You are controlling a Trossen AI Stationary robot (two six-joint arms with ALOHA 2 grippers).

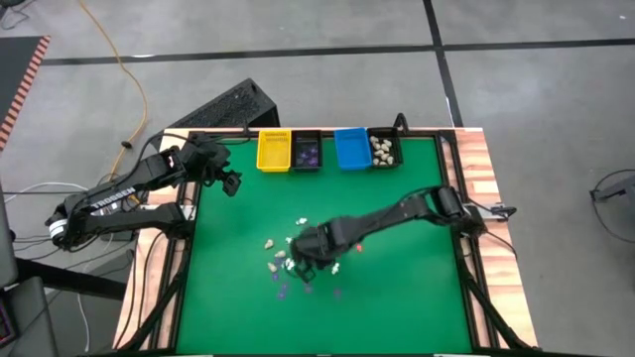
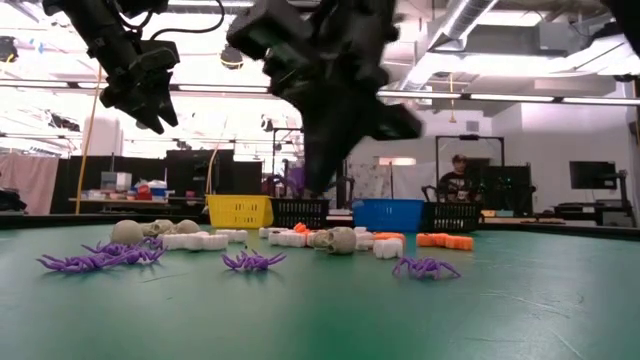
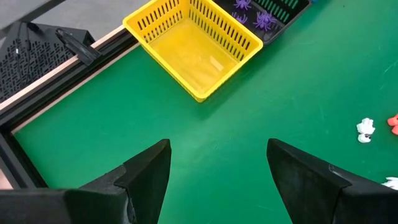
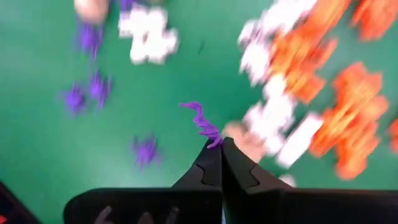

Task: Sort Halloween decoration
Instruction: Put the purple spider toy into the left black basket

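Note:
The Halloween decoration pieces lie scattered on the green mat (image 1: 397,288) around (image 1: 288,263): purple spiders (image 2: 252,261), cream skulls (image 2: 343,240), and white and orange figures (image 2: 445,240). My right gripper (image 1: 303,260) hangs over this heap, pointing steeply down and shut on one purple spider (image 4: 202,124). My left gripper (image 1: 230,183) waits open above the mat's far left, near the yellow bin (image 3: 196,46), with nothing between its fingers (image 3: 152,171). My right gripper pinches a purple spider between its two fingertips (image 4: 214,163). Only part of the spider's body and its legs (image 4: 198,117) stick out past the tips. The fingers come from above, slanting down. In the low view the tips (image 2: 320,185) are well above the mat.
Four bins stand in a row at the far edge: yellow (image 1: 274,150), black with purple spiders (image 1: 306,152), blue (image 1: 351,148), and black with cream skulls (image 1: 384,149). A dark frame (image 1: 466,198) rims the mat. A person (image 2: 458,180) is in the room behind.

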